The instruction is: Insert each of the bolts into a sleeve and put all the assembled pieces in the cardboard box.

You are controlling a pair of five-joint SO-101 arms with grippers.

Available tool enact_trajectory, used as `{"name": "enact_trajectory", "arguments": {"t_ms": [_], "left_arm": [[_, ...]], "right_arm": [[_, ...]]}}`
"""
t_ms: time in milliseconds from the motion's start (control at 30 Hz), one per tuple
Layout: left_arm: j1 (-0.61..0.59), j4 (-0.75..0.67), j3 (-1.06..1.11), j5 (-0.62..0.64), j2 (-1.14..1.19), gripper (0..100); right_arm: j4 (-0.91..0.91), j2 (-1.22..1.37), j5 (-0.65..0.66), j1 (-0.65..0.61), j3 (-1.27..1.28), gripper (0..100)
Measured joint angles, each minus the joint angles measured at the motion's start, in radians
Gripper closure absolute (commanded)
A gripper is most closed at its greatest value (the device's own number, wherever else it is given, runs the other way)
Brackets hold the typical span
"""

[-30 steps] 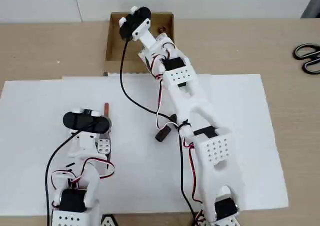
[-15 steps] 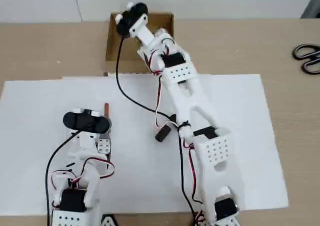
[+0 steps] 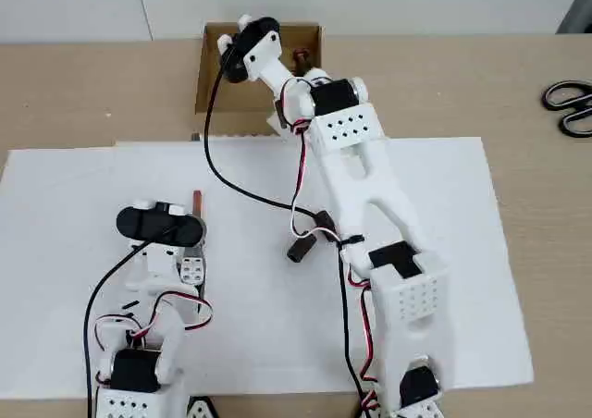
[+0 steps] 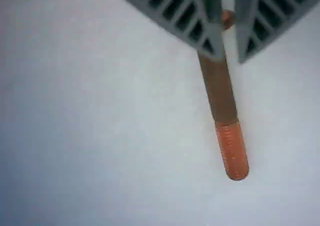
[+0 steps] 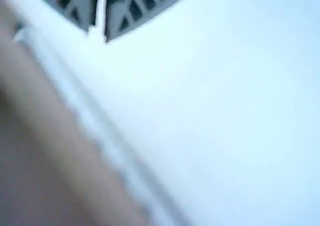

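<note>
Poised above the bolt (image 4: 222, 111) near its head, the left gripper (image 4: 228, 56) is hanging low over the paper sheet (image 3: 74, 215). Its jaws are slightly open above the shank and the threaded end is sticking out free. In the high view the bolt's long axis is running 6-to-12, with the tip pointing at 12 o'clock.

The sleeve (image 3: 301, 249) is lying loose on the sheet at roughly 4 o'clock from that bolt. They are near each other but not touching. The sleeve's own axis is tilting about 2-to-8, so the two axes are sitting well off parallel. It is resting just beside the right arm's forearm and cable.

The right gripper (image 5: 100, 36) is hovering up at 12 o'clock from the sleeve, by the near edge of the cardboard box (image 3: 211, 85). Its jaws are drawn together to a thin slit and are carrying nothing. A brownish piece is showing at the box's 3 o'clock side, too hidden to say what it is.

Judgement: the mating step is pending. The left side is already over the bolt, so the sleeve pick is falling to the free right gripper, which needs to come back toward 6 o'clock. Everything is turning on lining up the sleeve bore with the bolt tip. The bolt is pointing at 12 and the sleeve is sitting off to the side and skewed, so one of them needs rotating before any push. Main risk: the sleeve rolling on the sheet when nudged.
</note>
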Motion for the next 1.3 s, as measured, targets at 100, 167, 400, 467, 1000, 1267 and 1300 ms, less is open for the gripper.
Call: {"name": "enact_trajectory", "arguments": {"t_ms": [100, 167, 400, 467, 1000, 1267, 1300], "left_arm": [[0.0, 0.0, 0.0, 0.0, 0.0, 99], [0.0, 0.0, 0.0, 0.0, 0.0, 99], [0.0, 0.0, 0.0, 0.0, 0.0, 99], [0.0, 0.0, 0.0, 0.0, 0.0, 99], [0.0, 0.0, 0.0, 0.0, 0.0, 99], [0.0, 0.0, 0.0, 0.0, 0.0, 99], [0.0, 0.0, 0.0, 0.0, 0.0, 99]], "right_arm": [[0.146, -0.043, 0.0, 0.0, -0.005, 99.5], [0.238, -0.066, 0.0, 0.0, -0.006, 99.5], [0.393, -0.109, -0.057, 0.0, 0.0, 97.1], [0.397, -0.146, -0.094, -0.002, 0.043, 93.9], [0.397, -0.427, -0.224, -0.014, 0.535, 87.8], [0.321, -0.347, -0.212, -0.015, 0.551, 84.9], [0.31, -0.334, -0.21, -0.017, 0.552, 84.9]]}}
